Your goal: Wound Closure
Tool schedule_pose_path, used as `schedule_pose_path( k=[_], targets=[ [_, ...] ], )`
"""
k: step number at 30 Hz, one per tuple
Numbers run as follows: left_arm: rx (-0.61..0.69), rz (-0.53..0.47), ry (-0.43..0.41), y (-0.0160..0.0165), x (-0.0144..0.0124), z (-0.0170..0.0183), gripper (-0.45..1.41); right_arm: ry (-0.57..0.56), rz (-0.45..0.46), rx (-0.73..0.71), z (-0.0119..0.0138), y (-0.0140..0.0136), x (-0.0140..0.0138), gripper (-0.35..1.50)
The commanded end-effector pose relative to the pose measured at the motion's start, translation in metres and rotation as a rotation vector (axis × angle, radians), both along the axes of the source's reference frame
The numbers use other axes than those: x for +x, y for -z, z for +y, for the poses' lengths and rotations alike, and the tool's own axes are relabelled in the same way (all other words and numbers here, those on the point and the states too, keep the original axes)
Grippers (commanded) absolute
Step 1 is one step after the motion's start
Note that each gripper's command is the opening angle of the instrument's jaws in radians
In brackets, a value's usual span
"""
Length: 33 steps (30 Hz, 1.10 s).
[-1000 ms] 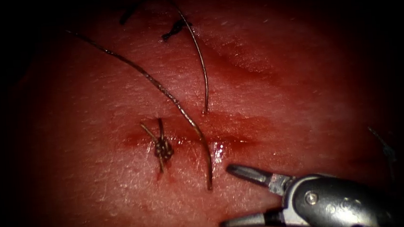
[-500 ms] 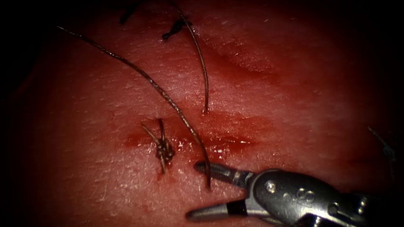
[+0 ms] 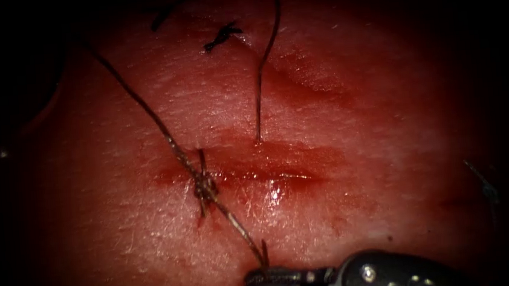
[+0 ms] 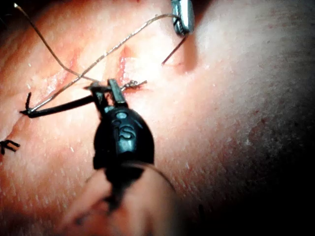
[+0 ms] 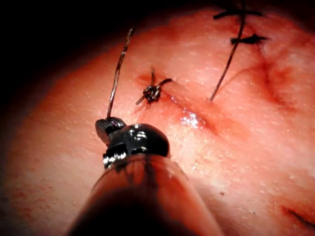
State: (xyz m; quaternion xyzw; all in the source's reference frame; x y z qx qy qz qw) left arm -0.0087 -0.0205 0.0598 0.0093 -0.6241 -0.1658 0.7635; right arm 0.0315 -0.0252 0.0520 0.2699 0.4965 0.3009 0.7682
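The cut (image 3: pixel 269 173) runs across the tissue (image 3: pixel 356 123), with a tied knot (image 3: pixel 205 186) near its left end and red fluid along it. Below the cut, my right tool (image 3: pixel 259 280) has its jaws shut on the thread (image 3: pixel 163 132) close to where it comes out of the tissue. That strand runs taut up and left over the knot. The same grip is seen in the right wrist view at my right tool (image 5: pixel 109 125). A second strand (image 3: pixel 260 82) rises from the tissue just above the cut. My left tool (image 4: pixel 101 88) is shut on the dark curved needle, with the thread running from its far end.
Older dark stitches (image 3: pixel 222 36) sit on the tissue beyond the cut, and another dark thread piece (image 3: pixel 485 188) lies at the far right. My right tool's tip (image 4: pixel 182 17) also appears in the left wrist view.
My right tool moved left with open jaws, shut them on the thread's lower part and drew down. That strand now lies straight across the knot. The upper strand has straightened.
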Motion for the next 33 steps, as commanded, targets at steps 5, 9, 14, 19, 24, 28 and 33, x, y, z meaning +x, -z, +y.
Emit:
schedule_pose_path(
  k=[5, 9, 14, 19, 24, 28, 33],
  targets=[
    [-0.001, -0.001, 0.0, -0.0004, -0.0006, -0.0001, -0.37, 0.035, 0.017, -0.06, -0.0001, 0.0012, 0.0015, -0.35],
    [0.0, -0.001, 0.0, -0.0004, -0.0007, -0.0001, -0.37, 0.089, 0.026, -0.08, -0.0011, 0.0003, 0.0011, -0.35],
    [0.0, -0.002, -0.001, -0.0004, -0.0006, 0.0, -0.35, 0.105, 0.047, -0.039, -0.0022, 0.0034, 0.0028, -0.35],
    [0.0, -0.002, -0.001, -0.0004, -0.0006, 0.0, -0.35, 0.094, 0.058, -0.028, -0.0021, 0.0046, 0.0032, -0.35],
    [0.0, -0.002, -0.001, -0.0004, -0.0006, 0.0, -0.35, 0.086, 0.062, -0.031, -0.0019, 0.0042, 0.0031, -0.35],
    [0.0, -0.002, -0.001, -0.0004, -0.0005, 0.0, -0.35, 0.1, 0.063, -0.037, -0.0026, 0.0045, 0.0034, -0.35],
    [0.0, -0.002, -0.001, -0.0005, -0.0005, 0.0, -0.35, 0.102, 0.069, -0.024, -0.0029, 0.0049, 0.0037, -0.35]
  ],
)
